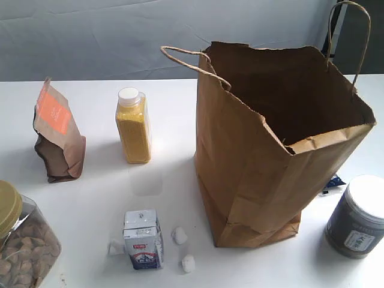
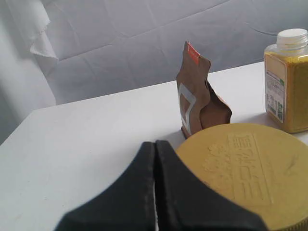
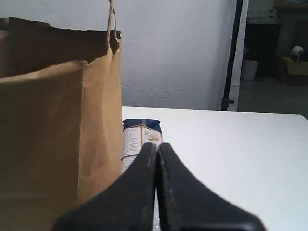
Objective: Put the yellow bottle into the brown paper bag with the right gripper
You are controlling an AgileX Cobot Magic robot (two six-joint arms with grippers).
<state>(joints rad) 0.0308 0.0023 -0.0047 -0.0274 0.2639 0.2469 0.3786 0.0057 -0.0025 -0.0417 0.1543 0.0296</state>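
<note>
With its jaws pressed together on nothing, the right tool [image 3: 157, 149] sits beside the bag [image 1: 258, 162], which stands between it and the upright bottle [image 1: 133, 126] on the table [image 1: 90, 198], nearer the left tool [image 2: 155, 147].

Bag [image 1: 270, 156] standing on the bench [image 1: 90, 198]
Bottle [image 1: 133, 127] left of it, pouch [image 1: 57, 133] further left, canister [image 1: 358, 217] right.
</note>
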